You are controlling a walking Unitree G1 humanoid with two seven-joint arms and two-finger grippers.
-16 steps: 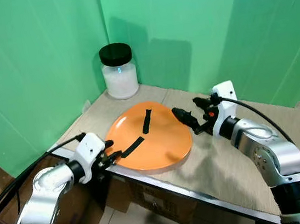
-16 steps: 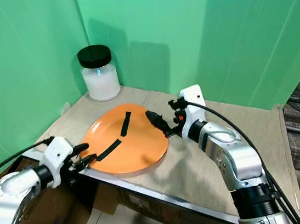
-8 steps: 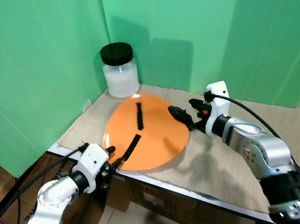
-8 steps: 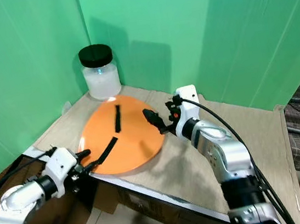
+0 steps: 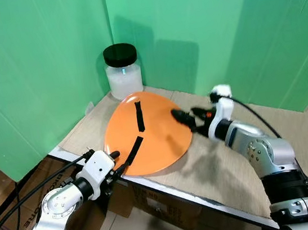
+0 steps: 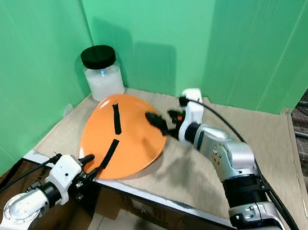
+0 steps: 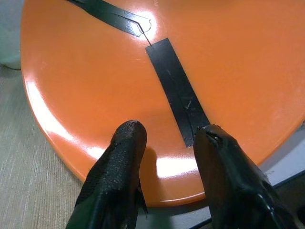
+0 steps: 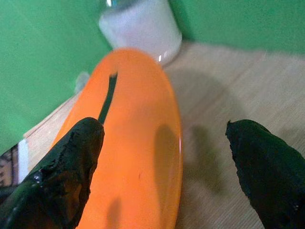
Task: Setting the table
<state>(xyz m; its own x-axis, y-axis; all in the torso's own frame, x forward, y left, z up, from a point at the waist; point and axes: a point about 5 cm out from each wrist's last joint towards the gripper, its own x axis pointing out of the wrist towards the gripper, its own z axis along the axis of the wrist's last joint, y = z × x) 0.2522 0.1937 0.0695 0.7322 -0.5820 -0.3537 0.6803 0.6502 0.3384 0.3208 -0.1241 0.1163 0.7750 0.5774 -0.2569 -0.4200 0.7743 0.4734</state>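
Beige table [image 5: 229, 167], green walls [image 5: 39, 62]. Plate [image 5: 156, 134] tilted; jar [image 5: 123, 73] behind. Left gripper [image 7: 167, 143] and right gripper [image 8: 167, 157] fingers spread.

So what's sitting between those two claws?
The orange plate, with two black strips on it, lies between the left end effector and the right end effector, as the left eye view shows.
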